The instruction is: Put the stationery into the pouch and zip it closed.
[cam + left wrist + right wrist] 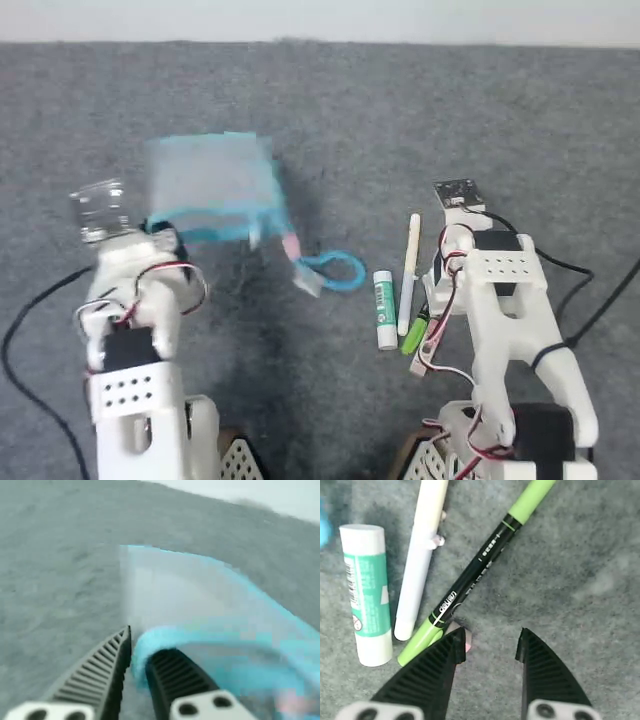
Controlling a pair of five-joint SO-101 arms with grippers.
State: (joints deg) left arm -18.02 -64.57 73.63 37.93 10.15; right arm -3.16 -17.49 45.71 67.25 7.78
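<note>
Four stationery items in your high view: glue stick (384, 308), white pen (409, 272), green highlighter (414, 335), pink item; pouch (212, 185) to their left. Left wrist view: your left gripper (139, 647) pinches the pouch's blue rim. Right wrist view: your right gripper (491, 637), jaws apart, over the green highlighter's end.

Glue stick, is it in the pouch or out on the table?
Out. The glue stick lies on the grey table beside the white pen, well apart from the blue pouch.

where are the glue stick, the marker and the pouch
glue stick (367, 595): right wrist view, on its green label
marker (475, 577): right wrist view, on its black barrel
pouch (212, 185): high view, on its clear panel
</note>
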